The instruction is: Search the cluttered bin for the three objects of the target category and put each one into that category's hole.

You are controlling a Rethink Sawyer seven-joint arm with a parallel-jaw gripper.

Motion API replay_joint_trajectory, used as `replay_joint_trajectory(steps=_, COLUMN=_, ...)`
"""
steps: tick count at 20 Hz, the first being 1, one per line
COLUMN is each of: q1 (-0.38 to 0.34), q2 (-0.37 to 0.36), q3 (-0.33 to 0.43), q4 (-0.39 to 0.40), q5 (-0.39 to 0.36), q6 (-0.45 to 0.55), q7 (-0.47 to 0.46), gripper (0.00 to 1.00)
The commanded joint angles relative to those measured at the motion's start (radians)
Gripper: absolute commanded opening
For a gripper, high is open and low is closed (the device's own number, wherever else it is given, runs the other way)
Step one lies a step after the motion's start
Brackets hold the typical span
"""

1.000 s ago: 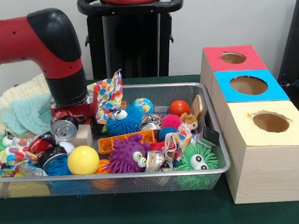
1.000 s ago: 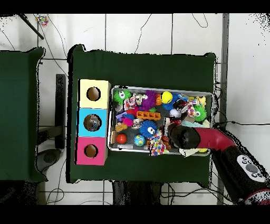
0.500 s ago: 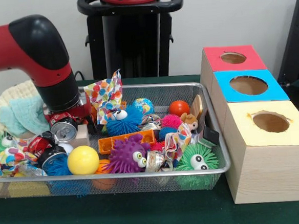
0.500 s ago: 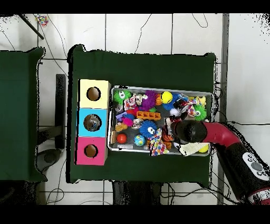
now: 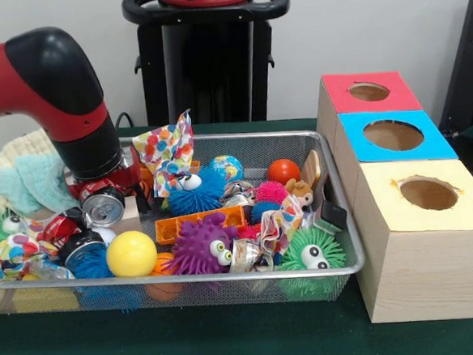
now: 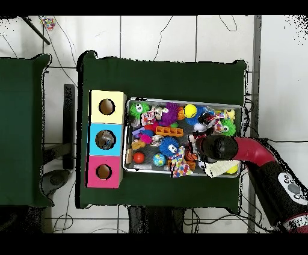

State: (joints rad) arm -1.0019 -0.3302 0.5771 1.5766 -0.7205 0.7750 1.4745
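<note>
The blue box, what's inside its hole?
In the overhead view, something greyish lies inside the blue box, too small to identify. In the front view its hole shows only a brown inner wall; the bottom is hidden.

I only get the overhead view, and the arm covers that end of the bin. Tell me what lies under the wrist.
Observer: A crushed can lies on its side just below the arm, with its silver top turned toward the front camera.
Operator: Now report what is behind the arm.
Observer: A cream and teal cloth is piled there, rising above the rim of the bin.
</note>
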Motion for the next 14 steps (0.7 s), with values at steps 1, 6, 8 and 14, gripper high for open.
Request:
replay_joint_trajectory(steps=1, q1=-0.043, q2=-0.010, q3=-0.084, q4=-0.221, q5=-0.219, q6=-0.104, q7=-0.202, gripper=1.00)
replay_joint_trajectory(steps=6, q1=-0.020, q2=0.000, q3=-0.077, q4=-0.206, q5=-0.230, q6=-0.148, q7=-0.157, gripper=1.00)
replay_joint_trajectory(steps=8, q1=-0.010, q2=0.021, q3=-0.053, q4=-0.227, q5=-0.233, q6=-0.152, q7=-0.181, gripper=1.00)
replay_joint_trajectory(steps=14, q1=0.017, q2=0.091, q3=0.029, q4=-0.308, q5=-0.229, q6=-0.154, q7=-0.262, gripper=1.00)
